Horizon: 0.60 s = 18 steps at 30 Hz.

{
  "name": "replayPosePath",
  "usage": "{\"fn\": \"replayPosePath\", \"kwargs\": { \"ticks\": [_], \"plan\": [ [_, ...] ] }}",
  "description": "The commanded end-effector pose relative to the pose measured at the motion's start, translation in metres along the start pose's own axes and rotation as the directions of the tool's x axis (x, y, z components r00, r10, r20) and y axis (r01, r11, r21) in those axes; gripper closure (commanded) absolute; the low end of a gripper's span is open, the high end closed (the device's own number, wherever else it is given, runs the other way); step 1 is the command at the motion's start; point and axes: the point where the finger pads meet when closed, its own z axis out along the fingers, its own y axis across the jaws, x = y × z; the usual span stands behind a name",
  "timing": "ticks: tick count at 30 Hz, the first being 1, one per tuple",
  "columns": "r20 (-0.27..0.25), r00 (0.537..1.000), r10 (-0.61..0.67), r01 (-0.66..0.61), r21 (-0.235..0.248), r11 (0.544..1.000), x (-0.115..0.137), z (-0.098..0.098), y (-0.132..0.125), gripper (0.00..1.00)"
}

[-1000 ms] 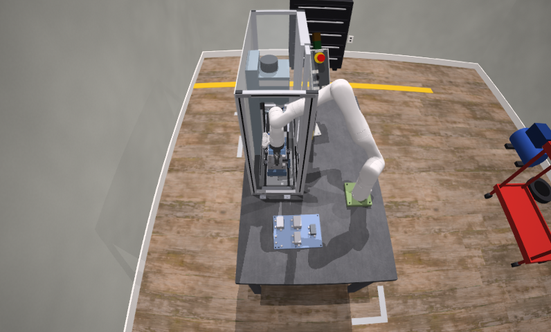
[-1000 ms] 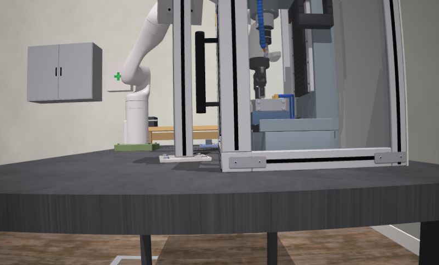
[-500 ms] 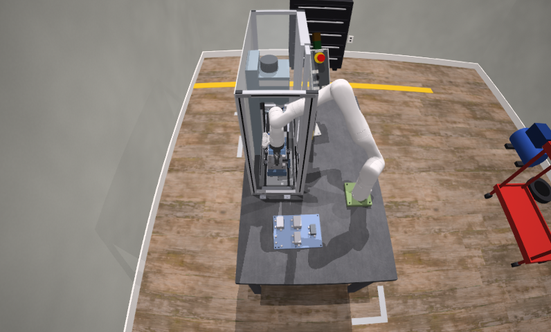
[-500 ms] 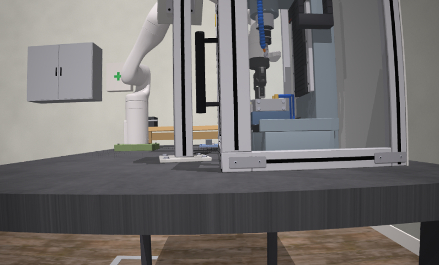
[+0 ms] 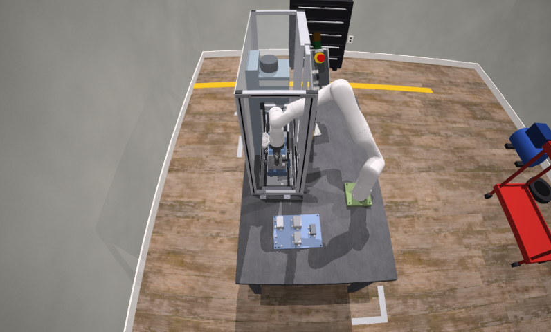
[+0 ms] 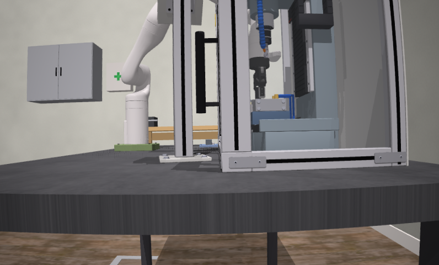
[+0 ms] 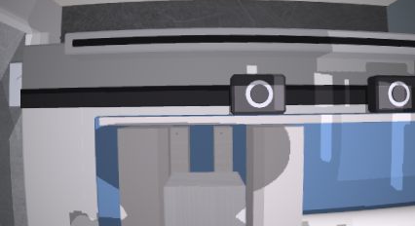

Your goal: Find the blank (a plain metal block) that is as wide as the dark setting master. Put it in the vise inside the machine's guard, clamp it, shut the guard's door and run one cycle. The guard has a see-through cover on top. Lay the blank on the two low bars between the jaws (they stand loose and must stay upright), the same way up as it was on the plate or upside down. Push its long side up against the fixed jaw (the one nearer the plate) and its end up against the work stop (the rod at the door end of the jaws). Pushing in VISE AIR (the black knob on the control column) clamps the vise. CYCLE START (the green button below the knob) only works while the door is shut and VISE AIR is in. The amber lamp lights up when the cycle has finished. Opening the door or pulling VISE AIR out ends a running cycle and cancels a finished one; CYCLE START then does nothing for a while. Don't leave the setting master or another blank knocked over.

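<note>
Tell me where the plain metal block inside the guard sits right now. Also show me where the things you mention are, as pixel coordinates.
The plain metal block [image 7: 205, 204] shows at the bottom of the wrist view, left of centre, between the pale vise jaws, over the two low bars [image 7: 179, 150] [image 7: 223, 150].

The gripper is just above the vise inside the guard. The arm's base stands on the table, left of a post in this view.

The robot arm is smooth and white, with round, fat tubes and bendy elbows like pipes. Thin ring lines go around it. The jaws are black and knobbly. Tiny grey marks, maybe writing, dot one tube, too small to read
</note>
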Motion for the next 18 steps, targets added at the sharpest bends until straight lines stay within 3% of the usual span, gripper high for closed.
{"fn": "replayPosePath", "kwargs": {
  "ticks": [1, 17, 18],
  "plan": [
    [-0.002, 1.000, 0.000, 0.000, -0.001, 1.000, 0.0004, -0.0009, 0.0001, 0.00],
    [-0.002, 1.000, 0.000, 0.000, -0.001, 1.000, 0.0004, -0.0009, 0.0001, 0.00],
    [-0.002, 1.000, 0.000, 0.000, -0.001, 1.000, 0.0004, -0.0089, 0.0001, 0.00]
  ]
}}
